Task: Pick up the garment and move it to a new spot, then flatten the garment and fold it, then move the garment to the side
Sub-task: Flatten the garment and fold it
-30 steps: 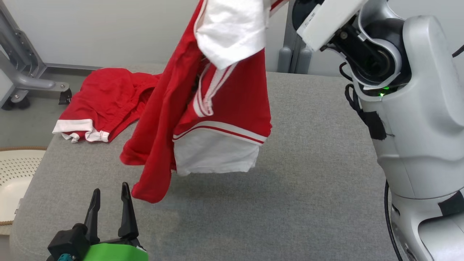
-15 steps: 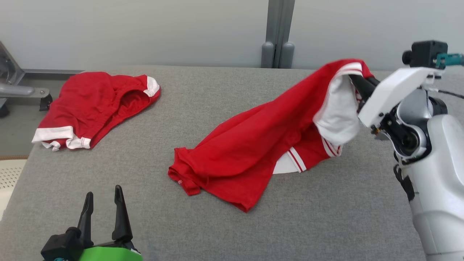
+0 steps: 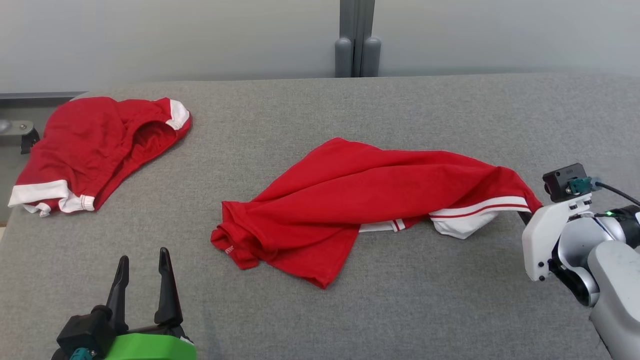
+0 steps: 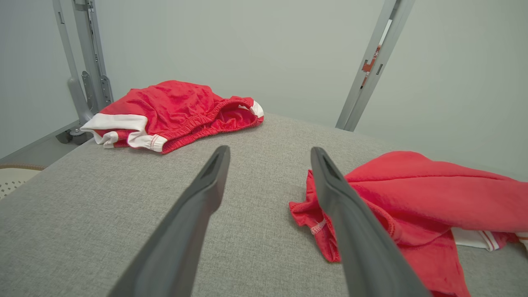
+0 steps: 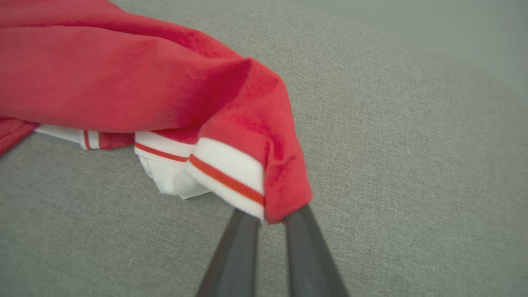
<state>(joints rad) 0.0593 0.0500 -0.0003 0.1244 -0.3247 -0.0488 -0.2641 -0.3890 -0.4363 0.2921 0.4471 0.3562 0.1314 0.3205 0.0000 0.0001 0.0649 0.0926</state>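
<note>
Nearest, at the lower left, left gripper (image 3: 143,256) spread wide and empty above the grey padded table (image 3: 400,315). Further right, right gripper (image 5: 272,214) pinched narrow on the striped cuff (image 5: 225,173) of the red shirt (image 3: 370,200), which lies bunched and twisted across mid-table. Looks like the end of the move-to-a-new-spot step, with flattening next: calls for releasing the cuff, then taking two edges and drawing them apart, clear of the red shorts (image 3: 95,145) at the far left.
</note>
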